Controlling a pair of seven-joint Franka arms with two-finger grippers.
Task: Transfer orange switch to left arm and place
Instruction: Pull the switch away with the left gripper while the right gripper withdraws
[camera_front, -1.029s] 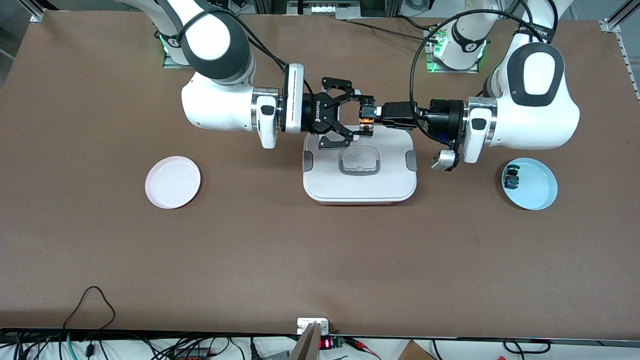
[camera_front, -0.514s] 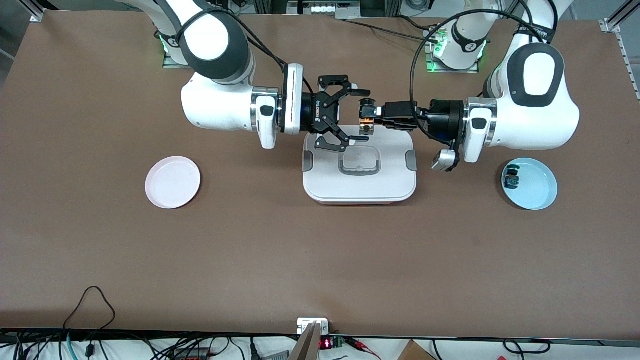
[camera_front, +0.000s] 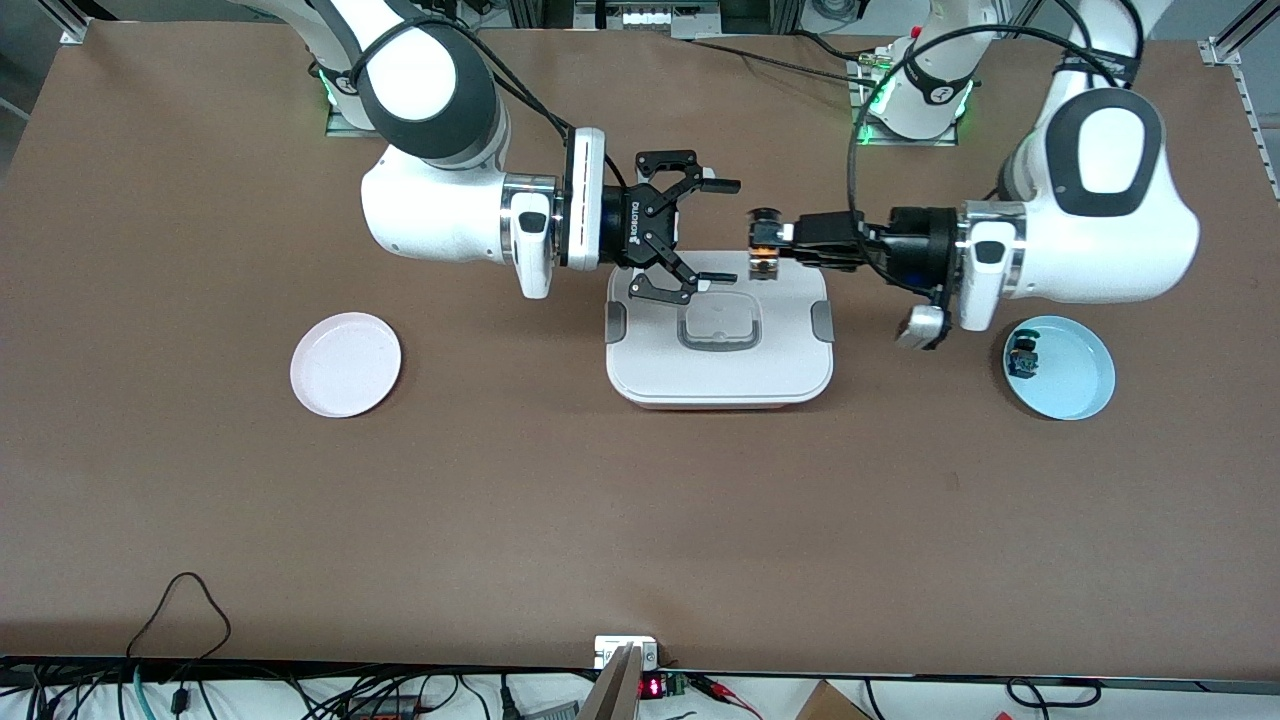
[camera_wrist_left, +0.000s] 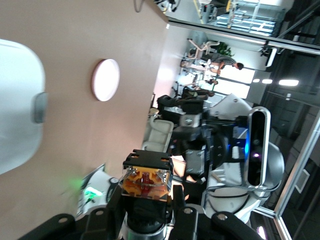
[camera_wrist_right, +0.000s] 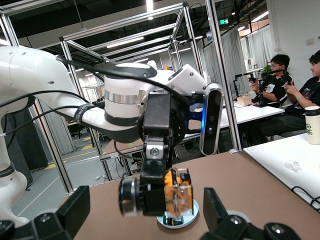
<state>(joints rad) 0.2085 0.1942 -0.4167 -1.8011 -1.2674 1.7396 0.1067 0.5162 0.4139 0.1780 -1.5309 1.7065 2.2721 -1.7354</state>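
Above the brown table (camera_front: 200, 500) and box (camera_front: 780, 370), my left gripper (camera_front: 762, 246) clamps the orange switch (camera_front: 760, 243) facing the spread right gripper (camera_front: 712, 231), so I judge the handover is done.

Bright, even overhead light; sharp.

My front camera sits high across the tabletop (camera_front: 640, 520), facing the arm bases and covering the full surface. My left wrist camera looks along the left tool (camera_wrist_left: 150, 220) at close range, toward the right arm's end. My right wrist camera looks along the right tool (camera_wrist_right: 145, 215) toward the left arm. All three views share the orange switch (camera_front: 764, 246) above the box (camera_front: 718, 340).
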